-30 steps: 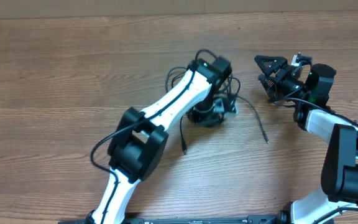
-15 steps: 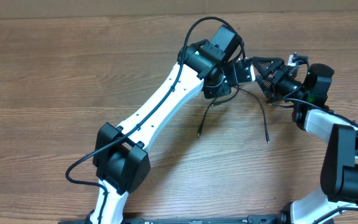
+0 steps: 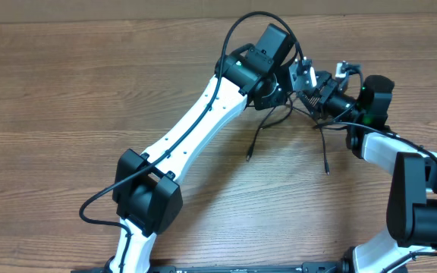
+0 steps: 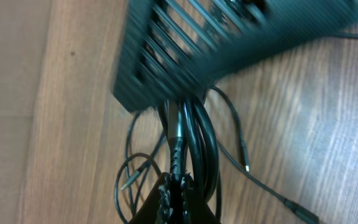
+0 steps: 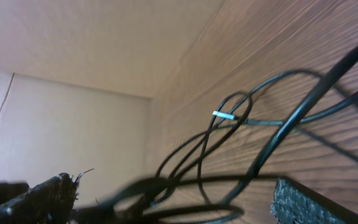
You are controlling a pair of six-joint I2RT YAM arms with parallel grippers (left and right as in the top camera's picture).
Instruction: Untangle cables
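Logged left gripper (image 4: 176, 190) clenched on cables (image 4: 194, 124), several strands bunched and pinched right at its tips, running straight out ahead of it. Read that grip as an anchor: pinned the knot in one place, seemingly raised, letting slack fall away below. Spotted loose loops under and to either side of the tips, trailing down to table (image 3: 89, 91), with a plug (image 4: 246, 168) lying out beyond the bunch. Marked right gripper (image 3: 315, 92) released, jaws wide apart, parked directly ahead of the left one and nearly touching it. Saw in its own view strands crossing the gap between its jaws, squeezed by neither. Could not tell whether any strand touched a jaw, being too blurred. Judged the wide stance as a setup for catching one strand near the anchor and drawing it away from the bunch. Rated task early, with loops overlapping and nothing laid out separately. Flagged risk of closing on two strands at once and dragging the knot tighter instead of freeing it. Flagged also the crowding of both grippers at one spot, leaving little room for picking a single cord. Guessed thin cords as limp and slippery, likely to slide through a loose pinch.
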